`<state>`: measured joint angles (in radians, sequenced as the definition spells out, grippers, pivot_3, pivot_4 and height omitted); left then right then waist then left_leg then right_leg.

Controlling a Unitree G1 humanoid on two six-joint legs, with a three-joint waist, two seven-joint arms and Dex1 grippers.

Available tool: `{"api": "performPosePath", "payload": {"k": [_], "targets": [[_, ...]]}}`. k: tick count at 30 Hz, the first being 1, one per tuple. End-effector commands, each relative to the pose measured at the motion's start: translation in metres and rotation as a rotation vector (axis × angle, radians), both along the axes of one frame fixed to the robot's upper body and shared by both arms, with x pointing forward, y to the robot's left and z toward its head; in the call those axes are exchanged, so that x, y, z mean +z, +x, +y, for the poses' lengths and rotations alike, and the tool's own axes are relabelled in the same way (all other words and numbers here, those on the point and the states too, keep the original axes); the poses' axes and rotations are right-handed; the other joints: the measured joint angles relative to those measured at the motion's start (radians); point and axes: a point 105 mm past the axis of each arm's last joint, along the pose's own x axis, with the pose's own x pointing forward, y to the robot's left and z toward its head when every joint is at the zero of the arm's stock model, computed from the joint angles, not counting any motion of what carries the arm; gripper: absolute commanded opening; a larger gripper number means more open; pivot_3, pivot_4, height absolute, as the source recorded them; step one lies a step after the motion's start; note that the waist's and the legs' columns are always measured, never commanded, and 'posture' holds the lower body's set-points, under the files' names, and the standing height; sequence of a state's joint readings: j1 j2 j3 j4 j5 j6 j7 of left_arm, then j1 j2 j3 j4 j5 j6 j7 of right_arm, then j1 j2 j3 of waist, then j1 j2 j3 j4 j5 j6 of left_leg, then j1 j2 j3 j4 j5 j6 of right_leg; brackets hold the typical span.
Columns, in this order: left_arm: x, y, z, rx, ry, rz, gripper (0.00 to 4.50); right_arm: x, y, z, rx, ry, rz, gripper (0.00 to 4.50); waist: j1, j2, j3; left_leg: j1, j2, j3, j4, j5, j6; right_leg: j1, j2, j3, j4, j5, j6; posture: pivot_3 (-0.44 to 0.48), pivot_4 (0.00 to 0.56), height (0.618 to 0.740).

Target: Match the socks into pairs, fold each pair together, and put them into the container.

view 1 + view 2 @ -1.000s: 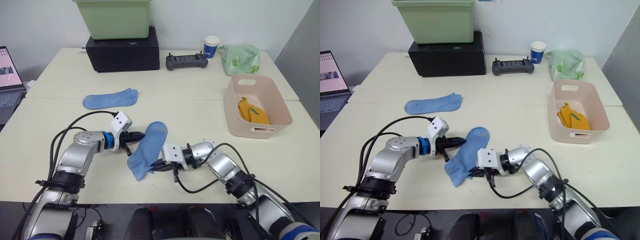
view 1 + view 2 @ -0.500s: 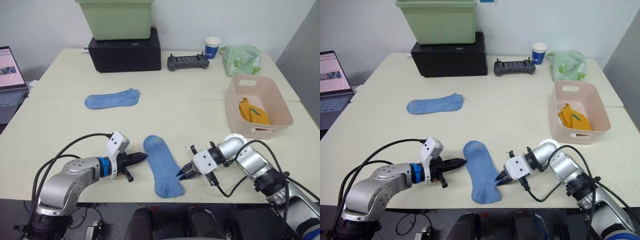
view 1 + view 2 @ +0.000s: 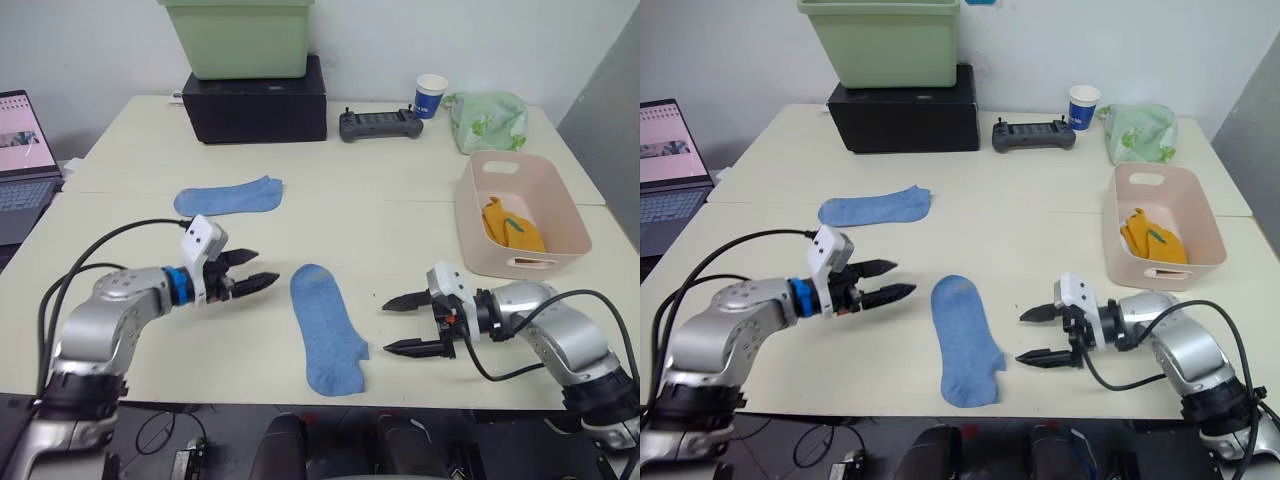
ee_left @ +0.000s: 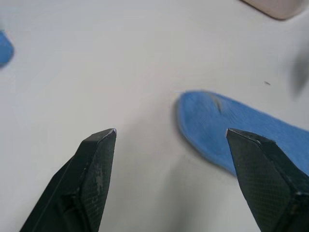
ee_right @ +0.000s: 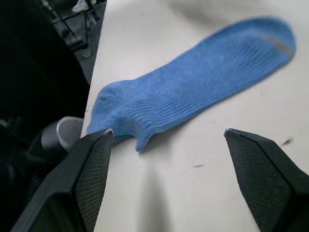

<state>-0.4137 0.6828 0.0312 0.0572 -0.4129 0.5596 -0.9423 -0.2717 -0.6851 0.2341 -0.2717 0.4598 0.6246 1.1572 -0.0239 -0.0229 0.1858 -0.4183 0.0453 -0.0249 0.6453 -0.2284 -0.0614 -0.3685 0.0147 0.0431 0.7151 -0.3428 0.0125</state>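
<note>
A light blue sock (image 3: 326,326) lies flat on the table (image 3: 400,215) between the left gripper (image 3: 252,271) and the right gripper (image 3: 398,323), touching neither; both have their fingers spread and empty. Its mate, the second blue sock (image 3: 229,196), lies well beyond the left gripper. The pink container (image 3: 478,255), beyond the right gripper, holds a folded mustard-orange pair (image 3: 510,224). The near sock's cuff end sits close to the table edge, so a sliding pinch could push it off. A shallow grasp on thin knit may slip.
</note>
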Motion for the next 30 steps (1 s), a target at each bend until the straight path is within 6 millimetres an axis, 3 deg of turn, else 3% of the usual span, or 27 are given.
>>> {"api": "performPosePath", "payload": {"k": [1, 7, 9, 11, 19, 26, 30], "targets": [[-0.004, 0.016, -0.014, -0.054, 0.033, -0.034, 3.59, -0.008, -0.005, 0.016, -0.045, 0.023, 0.091, 4.00, -0.004, 0.000, 0.000, 0.000, 0.000, 0.000, 0.000, 0.000, 0.000, 0.000, 0.000, 0.000, 0.000, 0.000, 0.000, 0.000, 0.150, 0.740], [-0.024, 0.027, -0.027, -0.151, 0.142, -0.027, 3.59, -0.022, -0.015, 0.031, -0.015, -0.005, 0.159, 4.00, -0.012, 0.000, 0.000, 0.000, 0.000, 0.001, 0.000, 0.000, 0.000, -0.002, 0.003, 0.000, 0.001, 0.000, 0.000, 0.000, 0.150, 0.740], [-0.029, 0.028, -0.027, -0.173, 0.166, -0.020, 3.20, -0.023, -0.014, 0.037, -0.013, 0.009, 0.165, 3.60, -0.012, 0.000, 0.000, 0.000, 0.001, 0.001, 0.000, 0.000, 0.000, -0.002, 0.004, 0.000, 0.001, 0.000, 0.000, 0.000, 0.150, 0.740], [-0.030, 0.027, -0.029, -0.196, 0.165, -0.013, 2.72, -0.021, -0.012, 0.043, -0.011, 0.034, 0.177, 3.09, -0.011, 0.000, 0.000, 0.000, 0.001, 0.000, 0.000, 0.000, 0.000, -0.002, 0.005, -0.001, 0.001, 0.000, 0.000, 0.000, 0.150, 0.740], [-0.027, 0.021, -0.030, -0.200, 0.141, -0.021, 0.02, -0.022, -0.009, 0.039, 0.001, 0.023, 0.171, 0.12, -0.008, 0.000, 0.000, -0.001, 0.000, 0.000, 0.001, 0.000, 0.000, -0.002, 0.004, 0.000, 0.001, 0.000, 0.000, 0.000, 0.150, 0.740], [-0.029, -0.004, -0.024, -0.156, 0.090, 0.014, 0.00, -0.007, 0.001, 0.017, 0.099, -0.069, 0.075, 0.03, -0.010, 0.000, 0.000, -0.001, 0.001, 0.000, 0.000, 0.000, 0.000, -0.002, 0.001, 0.000, 0.001, 0.000, 0.000, 0.000, 0.150, 0.740], [-0.027, -0.031, -0.023, -0.064, 0.036, 0.008, 0.00, 0.007, 0.008, -0.002, 0.231, -0.210, 0.050, 0.03, -0.017, 0.001, 0.000, 0.000, 0.002, 0.000, 0.000, 0.000, 0.000, -0.002, 0.001, 0.001, 0.001, 0.000, 0.000, 0.000, 0.150, 0.740]]}}
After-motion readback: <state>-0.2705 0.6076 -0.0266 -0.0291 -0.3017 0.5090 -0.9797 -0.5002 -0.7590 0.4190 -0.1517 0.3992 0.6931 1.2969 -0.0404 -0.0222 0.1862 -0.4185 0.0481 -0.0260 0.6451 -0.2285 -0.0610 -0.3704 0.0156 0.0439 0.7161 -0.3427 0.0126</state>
